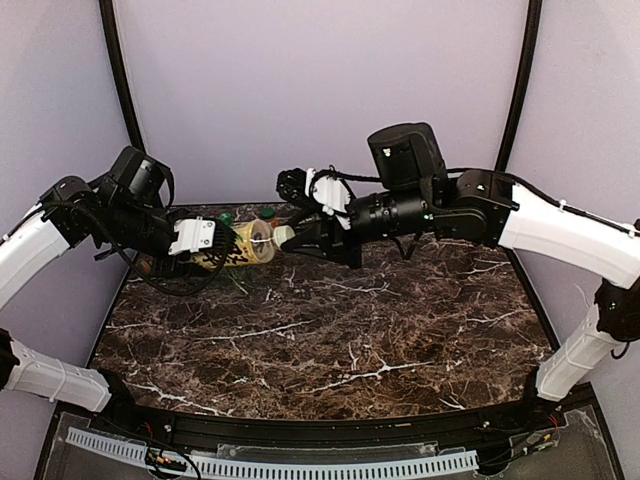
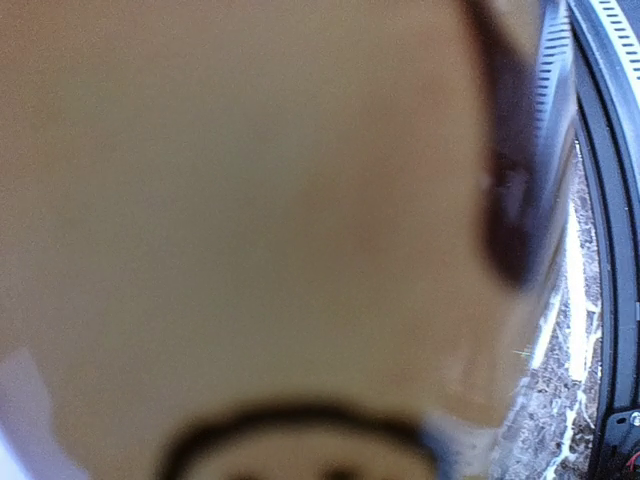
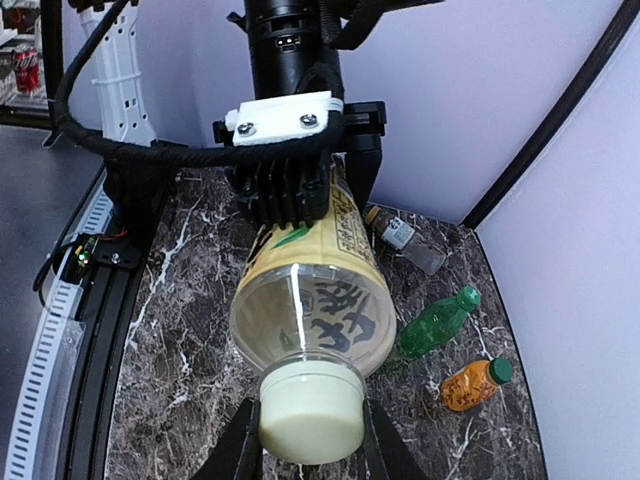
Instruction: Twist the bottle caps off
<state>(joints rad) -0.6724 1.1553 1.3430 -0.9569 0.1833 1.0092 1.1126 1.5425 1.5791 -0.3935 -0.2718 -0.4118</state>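
Held bottle (image 1: 250, 246) lies level over the worktop (image 1: 350, 340), out at 10 o'clock, its cap (image 3: 310, 410) pointing to 3 o'clock. Left gripper (image 3: 322, 190) clamps the body from the 9 o'clock side, and right gripper (image 3: 312, 450) pinches the cap from 3 o'clock. Behind, toward 12 o'clock, three more lie in a row on the worktop: left bottle (image 3: 405, 238), middle bottle (image 3: 435, 322), right bottle (image 3: 470, 385).

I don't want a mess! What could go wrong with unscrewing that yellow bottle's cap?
The pale yellow bottle is held sideways in the air, so any drink inside might spill onto the table once the cap loosens. The bottle could also spin inside the left claw instead of the cap turning in the right claw.
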